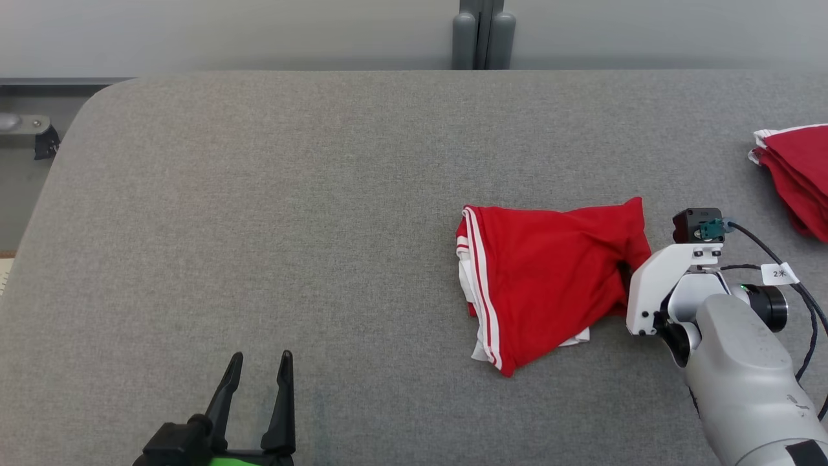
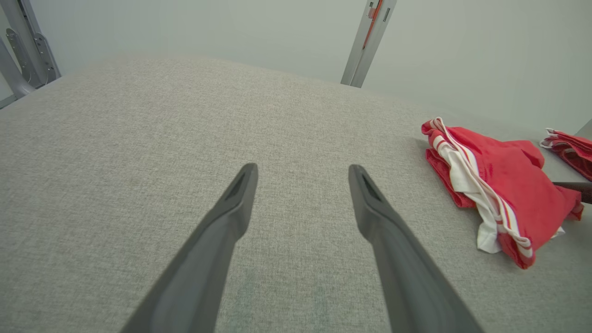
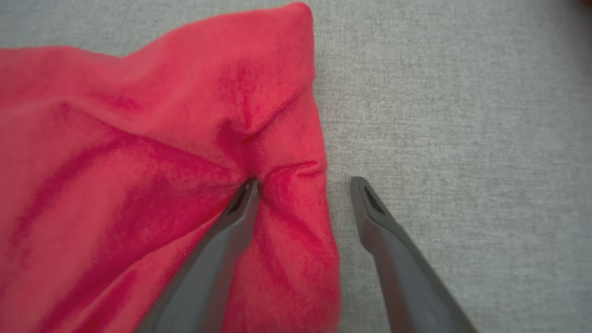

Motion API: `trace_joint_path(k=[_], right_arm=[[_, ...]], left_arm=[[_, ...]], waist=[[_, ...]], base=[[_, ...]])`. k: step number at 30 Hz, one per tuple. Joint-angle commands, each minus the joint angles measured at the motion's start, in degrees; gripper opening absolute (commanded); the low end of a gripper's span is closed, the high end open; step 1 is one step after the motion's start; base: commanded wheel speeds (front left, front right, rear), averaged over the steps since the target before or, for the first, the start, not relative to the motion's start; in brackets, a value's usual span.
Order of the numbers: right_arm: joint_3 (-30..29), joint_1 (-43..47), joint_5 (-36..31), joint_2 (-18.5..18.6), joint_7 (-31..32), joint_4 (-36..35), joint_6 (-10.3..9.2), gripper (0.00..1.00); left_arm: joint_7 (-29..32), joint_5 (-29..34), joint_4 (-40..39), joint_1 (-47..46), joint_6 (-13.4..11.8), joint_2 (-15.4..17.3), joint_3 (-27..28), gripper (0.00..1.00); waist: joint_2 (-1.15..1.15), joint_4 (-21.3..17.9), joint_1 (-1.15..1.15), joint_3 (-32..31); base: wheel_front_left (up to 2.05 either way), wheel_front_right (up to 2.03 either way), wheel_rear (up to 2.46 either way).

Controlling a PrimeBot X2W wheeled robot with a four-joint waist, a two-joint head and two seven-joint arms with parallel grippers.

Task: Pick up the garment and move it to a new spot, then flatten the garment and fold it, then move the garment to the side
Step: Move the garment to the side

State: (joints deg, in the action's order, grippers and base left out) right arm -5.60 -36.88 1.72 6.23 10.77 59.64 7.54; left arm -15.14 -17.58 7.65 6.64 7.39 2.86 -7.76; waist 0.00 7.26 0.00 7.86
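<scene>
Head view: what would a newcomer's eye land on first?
The crumpled red garment with white stripes, right of centre on the grey table. The right gripper straddles its right edge, fingers open: one dug into the cloth, one over bare table. More red cloth lies at the far right edge.

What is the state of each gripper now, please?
Left gripper: open, holding nothing.
Right gripper: open, astride the edge of the red garment, not yet closed on it.
</scene>
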Motion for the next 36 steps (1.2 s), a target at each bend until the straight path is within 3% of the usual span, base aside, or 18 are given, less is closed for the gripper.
trace_joint_path(k=[1, 2, 8, 17, 22, 29, 36], right_arm=[[-0.6, 0.2, -0.4, -0.5, 0.4, 1.9, -0.12, 0.74], [-1.0, 0.0, -0.2, -0.7, 0.0, 2.4, -0.12, 0.0], [-0.4, -2.8, 0.5, -1.2, -3.4, 3.7, -0.13, 0.0], [0.9, -8.3, 0.9, -0.7, -7.5, 3.7, -0.13, 0.0], [1.1, -10.7, 0.4, 0.2, -10.0, 3.0, -0.12, 0.0], [0.6, -16.8, -0.3, 0.6, -13.0, 0.5, -0.12, 0.0], [-0.1, -23.6, -0.8, 3.6, -10.2, -2.1, -0.12, 0.0]], left_arm=[[0.0, 0.1, 0.1, -1.3, 0.2, 0.1, -0.1, 1.0], [0.0, 0.1, 0.2, -1.5, 0.2, 0.1, -0.1, 1.0], [0.0, -0.1, -0.2, -0.9, 0.2, 0.1, 0.6, 1.0], [0.0, 0.6, -1.3, -0.6, 0.2, 0.2, 1.1, 1.0], [0.0, 1.0, -1.7, -3.0, 0.2, 1.9, -0.6, 1.0], [0.0, 0.4, -2.6, -5.8, 0.2, 3.5, -1.4, 1.0], [0.0, 0.2, -2.9, -5.1, 0.2, 4.3, -0.7, 1.0]], waist=[[0.0, 0.2, 0.0, 0.6], [0.0, 0.1, 0.0, 0.7], [0.0, -3.0, 0.0, 0.2], [0.0, -14.2, 0.0, 0.9], [0.0, -19.2, 0.0, 3.4], [0.0, -20.5, 0.0, 6.5], [0.0, -19.4, 0.0, 8.6]], base=[[0.0, 0.0, 0.0], [0.0, 0.0, 0.0], [0.0, 0.0, 0.0], [0.0, 0.0, 0.0], [0.0, 0.0, 0.0], [0.0, 0.0, 0.0], [0.0, 0.0, 0.0]])
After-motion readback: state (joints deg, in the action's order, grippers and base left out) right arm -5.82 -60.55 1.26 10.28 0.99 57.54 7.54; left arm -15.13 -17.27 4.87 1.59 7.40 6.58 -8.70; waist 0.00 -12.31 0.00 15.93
